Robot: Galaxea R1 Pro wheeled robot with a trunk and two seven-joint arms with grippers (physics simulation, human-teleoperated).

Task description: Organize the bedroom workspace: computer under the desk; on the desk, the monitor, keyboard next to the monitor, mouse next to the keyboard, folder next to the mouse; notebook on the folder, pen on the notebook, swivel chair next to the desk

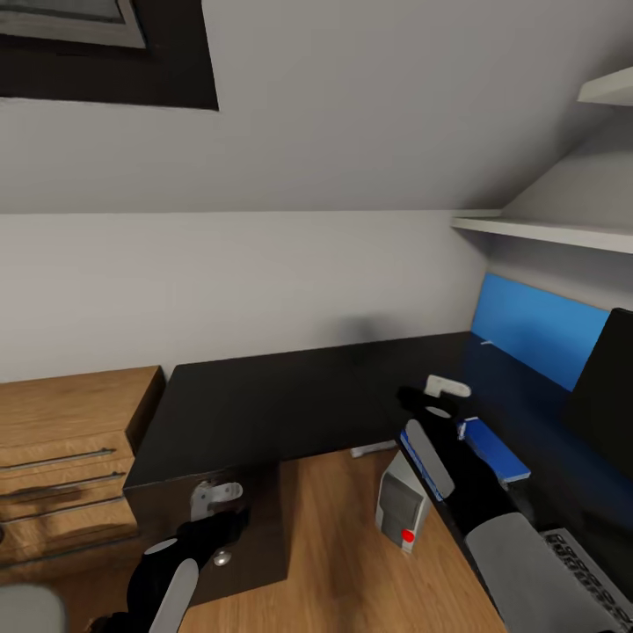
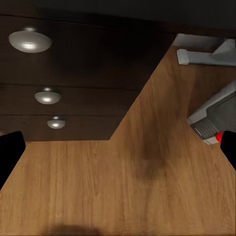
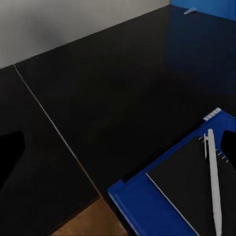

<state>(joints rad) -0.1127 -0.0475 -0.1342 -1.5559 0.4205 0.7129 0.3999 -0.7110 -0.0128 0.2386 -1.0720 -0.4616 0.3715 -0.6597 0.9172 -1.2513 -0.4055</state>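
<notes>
On the glossy black desk (image 1: 290, 396) lies the blue folder (image 3: 147, 206) (image 1: 499, 454), with the dark notebook (image 3: 184, 189) on it and the white pen (image 3: 213, 177) on the notebook. My right gripper (image 3: 118, 150) (image 1: 435, 400) hovers open just above the desk beside this stack, holding nothing. The monitor (image 1: 607, 396) and the keyboard (image 1: 587, 570) stand on the desk at the right. The computer (image 1: 400, 508) (image 2: 216, 115) sits on the floor under the desk. My left gripper (image 2: 118, 152) (image 1: 215, 517) hangs open low by the drawer unit (image 1: 255, 527). The mouse is out of view.
A light wooden cabinet (image 1: 61, 440) stands left of the desk. A blue wall panel (image 1: 536, 334) and white shelves (image 1: 545, 230) rise behind the desk's right wing. The drawer knobs (image 2: 30, 40) and a white desk foot (image 2: 206, 54) border the wooden floor (image 2: 123, 187).
</notes>
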